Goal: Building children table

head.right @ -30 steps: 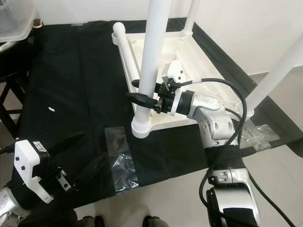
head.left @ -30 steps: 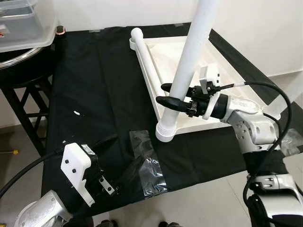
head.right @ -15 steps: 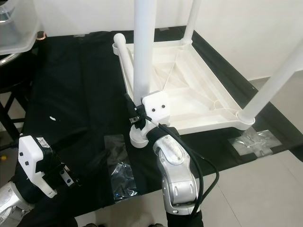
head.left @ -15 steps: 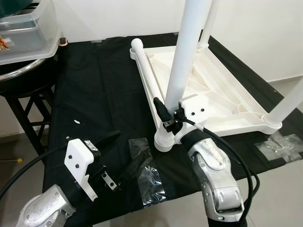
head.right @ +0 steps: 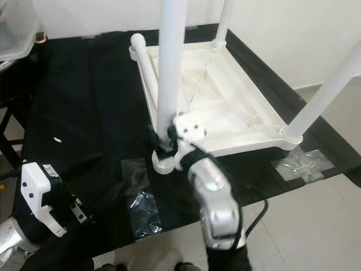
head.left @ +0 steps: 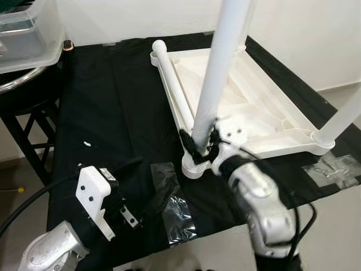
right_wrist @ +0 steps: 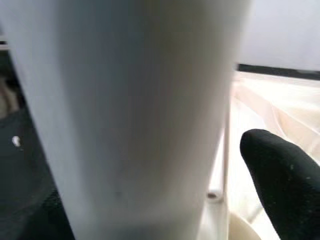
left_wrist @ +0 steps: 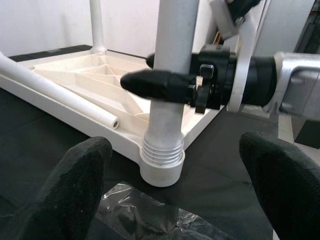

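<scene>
Black cloth covers the counter [head.left: 101, 107], and on it, toward one o'clock, lies the white children's table top [head.left: 254, 107], upside down with its ribbed underside up. At its near corner, at the scene's centre, a white leg [head.left: 217, 73] stands upright in a ringed socket [head.left: 194, 166]. The right tool [head.left: 198, 148] is open round this leg just above the socket, one black finger [left_wrist: 160, 82] on each side. Half a second ago it was at much the same height; now the silver forearm is blurred and the wrist appears turned further round the leg.

A second leg [head.right: 330, 84] rises at the corner at three o'clock and a third [head.right: 224, 22] at the far corner, the one cut off by the frame's right edge, the other by its top. A loose leg [head.left: 172, 84] lies flat along the top's left rim.

At seven o'clock the left tool [left_wrist: 175, 200] hangs over the counter's near edge, fingers spread wide and holding nothing, pointing at the socket. Crumpled clear wrap [head.left: 175, 203] lies between it and the socket, more [head.left: 333, 166] at four o'clock.

Open cloth stretches to nine o'clock, with one small white speck [head.left: 87, 143]. At eleven o'clock a clear plastic bin [head.left: 28, 34] sits on a dark stool [head.left: 22, 113], partly cropped. Right of the counter the pale floor [head.right: 338, 209] lies open. Close up, the right wrist view is a blur of white leg.
</scene>
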Controlling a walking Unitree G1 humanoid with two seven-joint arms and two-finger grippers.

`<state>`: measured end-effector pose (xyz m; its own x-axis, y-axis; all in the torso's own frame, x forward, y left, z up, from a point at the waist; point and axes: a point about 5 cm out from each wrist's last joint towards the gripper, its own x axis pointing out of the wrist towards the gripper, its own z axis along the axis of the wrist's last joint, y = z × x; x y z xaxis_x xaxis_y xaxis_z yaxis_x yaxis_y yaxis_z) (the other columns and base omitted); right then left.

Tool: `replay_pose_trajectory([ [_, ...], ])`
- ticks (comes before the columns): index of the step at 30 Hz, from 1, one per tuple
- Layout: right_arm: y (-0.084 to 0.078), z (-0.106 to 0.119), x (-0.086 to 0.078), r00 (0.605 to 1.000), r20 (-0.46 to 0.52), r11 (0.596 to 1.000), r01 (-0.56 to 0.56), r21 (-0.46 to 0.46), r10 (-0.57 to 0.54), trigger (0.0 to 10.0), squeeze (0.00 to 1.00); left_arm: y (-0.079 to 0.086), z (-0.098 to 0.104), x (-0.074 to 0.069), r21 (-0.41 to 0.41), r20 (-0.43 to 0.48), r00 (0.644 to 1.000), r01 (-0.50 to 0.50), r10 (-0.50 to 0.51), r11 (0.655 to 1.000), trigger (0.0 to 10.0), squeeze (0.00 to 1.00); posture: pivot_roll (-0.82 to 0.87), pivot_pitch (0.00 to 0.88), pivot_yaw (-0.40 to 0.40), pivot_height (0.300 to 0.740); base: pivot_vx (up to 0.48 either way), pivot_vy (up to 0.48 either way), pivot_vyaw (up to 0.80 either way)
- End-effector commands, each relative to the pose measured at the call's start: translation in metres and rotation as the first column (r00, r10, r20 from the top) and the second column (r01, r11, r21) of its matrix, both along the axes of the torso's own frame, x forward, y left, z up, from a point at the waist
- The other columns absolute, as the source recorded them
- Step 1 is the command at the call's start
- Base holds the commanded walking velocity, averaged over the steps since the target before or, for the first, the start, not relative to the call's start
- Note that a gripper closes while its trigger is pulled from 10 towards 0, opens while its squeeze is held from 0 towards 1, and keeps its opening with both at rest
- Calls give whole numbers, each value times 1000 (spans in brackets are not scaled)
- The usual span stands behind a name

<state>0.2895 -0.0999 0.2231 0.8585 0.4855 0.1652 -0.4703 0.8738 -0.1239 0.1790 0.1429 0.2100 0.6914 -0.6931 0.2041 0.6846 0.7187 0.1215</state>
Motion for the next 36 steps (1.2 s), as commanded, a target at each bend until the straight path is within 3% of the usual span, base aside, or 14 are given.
replay_pose_trajectory([
  [1, 0, 3, -1, 999, 4, 999, -52, 16, 52, 10000, 1000, -1, -1, -1, 9, 0, 1000, 15, -15, 1000, 10000, 0, 68, 232, -59, 740, 0, 0, 0],
  [3, -7, 5, 6, 982, -5, 980, -189, -60, 189, 10000, 0, -2, -1, -1, 9, 0, 1000, 15, -15, 1000, 10000, 0, 72, 231, -60, 740, 0, 0, 0],
  [7, -25, 0, 20, 962, -57, 943, -273, -192, 267, 10000, 0, -3, -1, -2, 9, 2, 1000, 15, -15, 1000, 10000, 0, 84, 231, -63, 740, 0, 0, 0],
  [10, -32, 3, 26, 946, -71, 929, -324, -180, 317, 10000, 0, -2, -1, -2, 8, 3, 1000, 12, -12, 1000, 10000, 0, 86, 233, -65, 740, 0, 0, 0],
  [16, -39, 12, 32, 865, -110, 836, -502, -221, 490, 10000, 0, -1, -1, -3, 10, 0, 1000, 9, -9, 1000, 10000, 0, 92, 234, -65, 740, 0, 0, 0],
  [20, -43, 21, 40, 842, -106, 821, -540, -187, 530, 10000, 0, -1, -2, -4, 13, -2, 1000, 12, -12, 1000, 10000, 0, 98, 233, -63, 740, 0, 0, 0],
  [21, -44, 23, 42, 826, -106, 804, -563, -193, 553, 4627, 0, -1, -2, -4, 14, -2, 1000, 13, -13, 1000, 10000, 0, 103, 231, -64, 740, 0, 0, 0],
  [22, -44, 23, 42, 826, -106, 804, -563, -193, 553, 4627, 0, -1, -2, -4, 14, -2, 1000, 13, -13, 1000, 10000, 0, 103, 231, -64, 740, 0, 0, 0],
  [23, -44, 25, 43, 809, -107, 786, -587, -194, 578, 0, 0, -1, -2, -4, 14, -2, 1000, 13, -13, 1000, 10000, 0, 107, 229, -65, 740, 0, 0, 0],
  [29, -44, 26, 42, 766, -121, 740, -642, -199, 632, 0, 0, -1, -2, -4, 17, 0, 1000, 11, -11, 1000, 10000, 0, 108, 226, -66, 740, 0, 0, 0],
  [36, -48, 14, 35, 749, -148, 732, -662, -159, 645, 0, 0, -2, -2, -4, 17, -1, 1000, 16, -16, 1000, 10000, 0, 107, 223, -69, 740, 0, 0, 0],
])
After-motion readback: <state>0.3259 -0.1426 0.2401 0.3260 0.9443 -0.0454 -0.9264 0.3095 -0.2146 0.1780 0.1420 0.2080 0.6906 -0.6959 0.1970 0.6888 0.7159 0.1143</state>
